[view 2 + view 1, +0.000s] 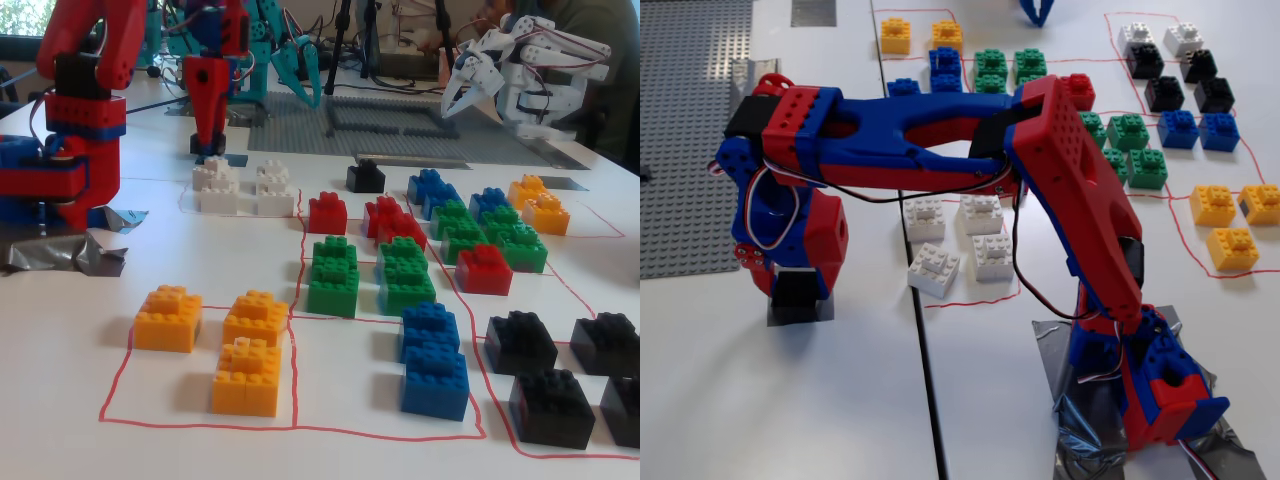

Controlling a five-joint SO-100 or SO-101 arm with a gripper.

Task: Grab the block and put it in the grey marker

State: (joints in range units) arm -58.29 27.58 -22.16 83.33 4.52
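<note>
Black block (800, 292) clamped in gripper (795, 297), resting on grey marker (790, 316), marker mostly hidden beneath.

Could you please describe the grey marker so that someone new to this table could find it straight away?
In a fixed view, start at the large grey studded baseplate; the grey marker lies on the white table just beyond its corner, under the gripper. Unlike the baseplate, it is flat, smooth tape.

Beside me, four white bricks (958, 240) sit inside a red outline; yellow bricks (225, 340) and green bricks (368, 272) fill neighbouring boxes.
</note>
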